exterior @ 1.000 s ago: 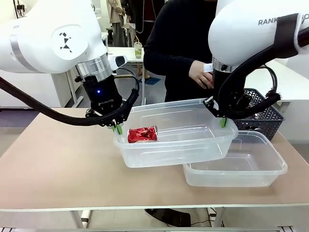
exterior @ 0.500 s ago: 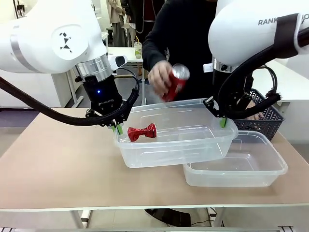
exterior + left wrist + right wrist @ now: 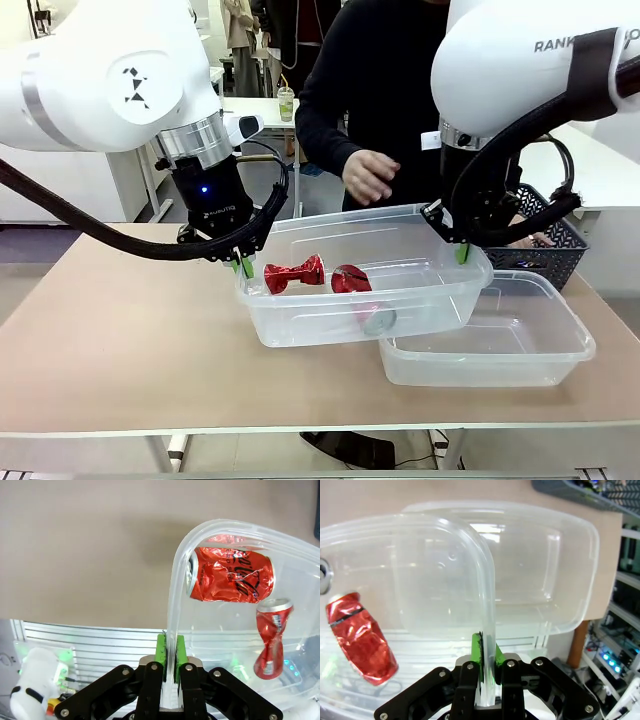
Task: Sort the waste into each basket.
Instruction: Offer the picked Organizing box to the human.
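A clear basket (image 3: 420, 300) hangs tilted above the table, held at both ends. My left gripper (image 3: 240, 263) is shut on its left rim (image 3: 172, 610), and my right gripper (image 3: 461, 251) is shut on its right rim (image 3: 487, 610). Inside lie two crushed red cans: one (image 3: 293, 276) (image 3: 230, 575) near the left end, the other (image 3: 352, 281) (image 3: 270, 635) (image 3: 362, 640) beside it with its silver end toward the front wall. A second clear basket (image 3: 560, 350) (image 3: 570, 565) stands on the table under the right end. The person's open hand (image 3: 368, 176) hovers over the lifted basket.
A dark mesh basket (image 3: 555, 240) (image 3: 585, 492) stands at the back right, behind my right arm. The person stands close at the far edge. Bare tabletop (image 3: 120, 340) spreads to the left and along the front.
The person brought a second red can over the lifted basket and let it go; it now lies inside, and the hand is empty. The first can shifted a little. Both grippers kept their hold.
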Motion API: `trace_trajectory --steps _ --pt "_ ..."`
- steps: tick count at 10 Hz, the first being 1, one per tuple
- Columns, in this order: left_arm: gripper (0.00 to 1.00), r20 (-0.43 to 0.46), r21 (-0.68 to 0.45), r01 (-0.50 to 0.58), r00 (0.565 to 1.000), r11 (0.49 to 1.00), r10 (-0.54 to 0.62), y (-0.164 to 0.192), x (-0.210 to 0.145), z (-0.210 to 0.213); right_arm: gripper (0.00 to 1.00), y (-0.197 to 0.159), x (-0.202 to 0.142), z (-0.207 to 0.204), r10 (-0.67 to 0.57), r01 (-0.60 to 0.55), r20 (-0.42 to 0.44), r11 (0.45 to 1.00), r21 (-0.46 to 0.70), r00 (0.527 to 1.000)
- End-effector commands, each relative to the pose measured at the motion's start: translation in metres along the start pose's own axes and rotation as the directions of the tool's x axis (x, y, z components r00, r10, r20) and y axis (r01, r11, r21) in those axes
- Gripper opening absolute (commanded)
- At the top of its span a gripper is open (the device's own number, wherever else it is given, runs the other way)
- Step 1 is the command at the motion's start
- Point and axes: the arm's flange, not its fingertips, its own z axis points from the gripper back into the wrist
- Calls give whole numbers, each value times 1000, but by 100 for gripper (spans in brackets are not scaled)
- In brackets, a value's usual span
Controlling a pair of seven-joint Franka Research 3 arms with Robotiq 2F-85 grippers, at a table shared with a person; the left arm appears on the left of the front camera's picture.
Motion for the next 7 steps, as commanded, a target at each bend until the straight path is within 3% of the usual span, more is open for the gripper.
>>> trace_trajectory --steps 1,7 --pt "9 12 -8 3 1000 1000 -3 4 -1 5 5 1 2 3 9 -9 -10 1000 -13 1000" --pt "9 12 -8 3 1000 1000 -3 4 -1 5 5 1 2 3 9 -9 -10 1000 -13 1000"
